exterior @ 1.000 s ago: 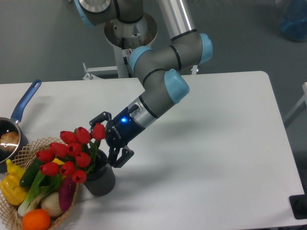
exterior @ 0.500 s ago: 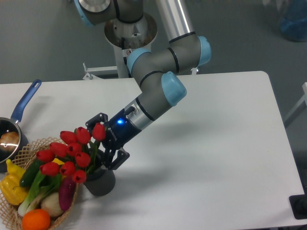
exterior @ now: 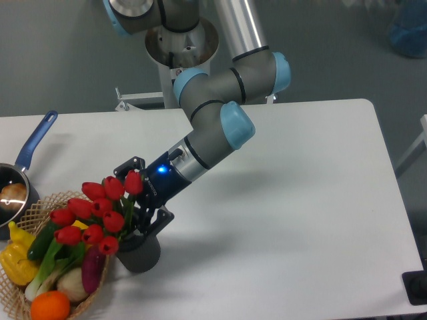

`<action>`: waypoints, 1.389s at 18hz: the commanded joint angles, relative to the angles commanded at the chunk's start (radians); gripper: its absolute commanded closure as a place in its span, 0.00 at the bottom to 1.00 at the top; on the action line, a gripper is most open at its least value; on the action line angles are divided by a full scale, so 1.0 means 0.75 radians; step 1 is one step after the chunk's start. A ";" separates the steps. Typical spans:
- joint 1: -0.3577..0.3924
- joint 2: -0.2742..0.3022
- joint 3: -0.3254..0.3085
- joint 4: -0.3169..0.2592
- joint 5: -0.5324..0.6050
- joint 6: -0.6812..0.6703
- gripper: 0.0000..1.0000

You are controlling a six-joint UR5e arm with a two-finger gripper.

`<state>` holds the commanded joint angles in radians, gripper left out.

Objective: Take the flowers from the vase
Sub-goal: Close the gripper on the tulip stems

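At the front left of the white table [exterior: 287, 200], the vase [exterior: 141, 251] stands upright just beside the wicker basket [exterior: 41, 203], with the flowers [exterior: 97, 213] seated in it, their red buds leaning out over the basket side. The gripper [exterior: 135, 200] is angled down from the right, its jaws apart: one finger shows above the bunch near the topmost bud, the other low, just above the vase rim. This bracketing puts the green stems between the fingers, evidently so that a closure would catch the stems, not the buds. Whether either finger touches a stem cannot be determined. No grasp is made; the flowers are not yet lifted. A blue-handled saucepan [exterior: 20, 175] sits well apart at the left edge, clear of the approach.
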<state>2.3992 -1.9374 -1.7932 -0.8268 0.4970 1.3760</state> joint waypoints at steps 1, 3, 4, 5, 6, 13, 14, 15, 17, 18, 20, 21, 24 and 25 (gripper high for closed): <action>0.000 0.000 0.000 0.000 0.000 0.000 0.00; 0.002 0.000 0.000 0.000 0.000 -0.002 0.10; 0.002 0.000 0.000 0.000 0.000 -0.008 0.15; 0.002 0.000 0.002 0.000 0.000 -0.018 0.19; 0.002 0.000 0.002 0.000 0.000 -0.020 0.22; 0.008 -0.002 0.010 0.000 0.000 -0.022 0.33; 0.008 -0.006 0.010 0.000 0.000 -0.022 0.36; 0.006 -0.012 0.010 0.000 0.000 -0.025 0.39; 0.006 -0.012 0.008 -0.002 0.000 -0.037 0.41; 0.006 -0.012 0.010 -0.002 0.000 -0.045 0.41; 0.006 -0.012 0.010 -0.002 -0.014 -0.047 0.42; 0.008 -0.014 0.008 -0.002 -0.037 -0.047 0.45; 0.012 -0.012 0.008 -0.002 -0.070 -0.049 0.49; 0.012 -0.012 0.008 -0.002 -0.070 -0.049 0.49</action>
<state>2.4083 -1.9466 -1.7871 -0.8283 0.4449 1.3392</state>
